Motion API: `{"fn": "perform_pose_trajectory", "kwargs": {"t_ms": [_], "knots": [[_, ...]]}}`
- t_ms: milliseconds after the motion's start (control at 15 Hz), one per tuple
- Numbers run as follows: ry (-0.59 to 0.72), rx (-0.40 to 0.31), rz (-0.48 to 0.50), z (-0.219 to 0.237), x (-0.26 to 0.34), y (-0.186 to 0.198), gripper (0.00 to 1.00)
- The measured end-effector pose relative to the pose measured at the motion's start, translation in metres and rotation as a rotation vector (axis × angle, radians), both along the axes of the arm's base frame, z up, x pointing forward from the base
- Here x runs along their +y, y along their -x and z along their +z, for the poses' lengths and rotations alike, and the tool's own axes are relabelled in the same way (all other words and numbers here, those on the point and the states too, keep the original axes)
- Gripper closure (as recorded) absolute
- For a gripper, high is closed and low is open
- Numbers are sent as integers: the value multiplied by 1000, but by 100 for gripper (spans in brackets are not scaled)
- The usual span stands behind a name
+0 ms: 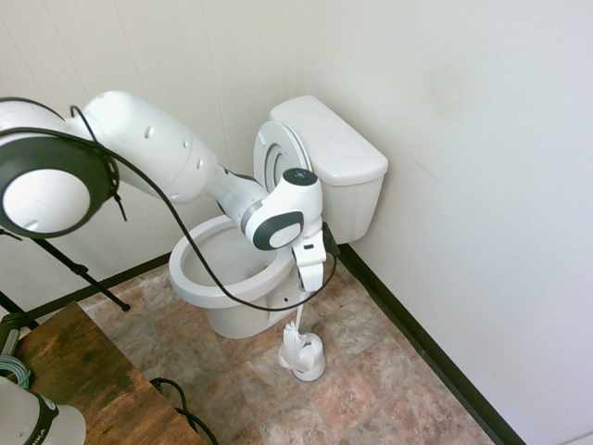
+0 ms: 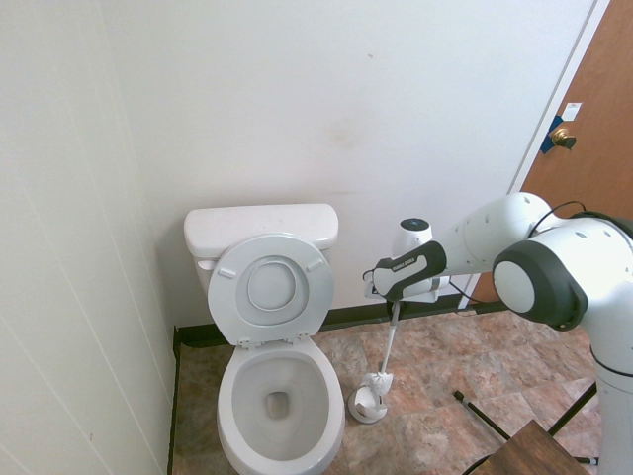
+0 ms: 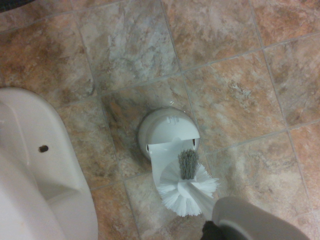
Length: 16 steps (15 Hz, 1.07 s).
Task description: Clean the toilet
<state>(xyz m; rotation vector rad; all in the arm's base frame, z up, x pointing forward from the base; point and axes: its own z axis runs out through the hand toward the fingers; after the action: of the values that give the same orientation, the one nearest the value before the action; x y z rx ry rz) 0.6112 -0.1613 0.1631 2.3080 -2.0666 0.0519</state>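
So, nearest in first exterior view: brown wood-grain table [image 1: 88, 371], then round white holder [image 1: 312, 369] on mottled stone-look tile. Gripper [image 1: 310, 280] clamped on the slim handle of the white brush [image 1: 299, 318], head down at the holder. Toilet [image 1: 197, 291] just beyond, tank [image 1: 343, 144] by the wall [image 1: 473, 185]; long axis runs out from it, oval bowl pointing lower left. Glossy ceramic, lid raised. Second exterior view shows the drain [image 2: 278, 405]; only wrist view shows the grey bristle tuft [image 3: 188, 164].
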Motion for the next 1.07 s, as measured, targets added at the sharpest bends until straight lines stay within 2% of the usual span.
{"fn": "perform_pose_trajectory", "kwargs": {"t_ms": [267, 667, 1067], "knots": [[-35, 28, -14, -48, -7, -18, 100], [-53, 49, -34, -77, -20, -37, 100], [-72, 116, -51, -130, -36, -54, 100]]}}
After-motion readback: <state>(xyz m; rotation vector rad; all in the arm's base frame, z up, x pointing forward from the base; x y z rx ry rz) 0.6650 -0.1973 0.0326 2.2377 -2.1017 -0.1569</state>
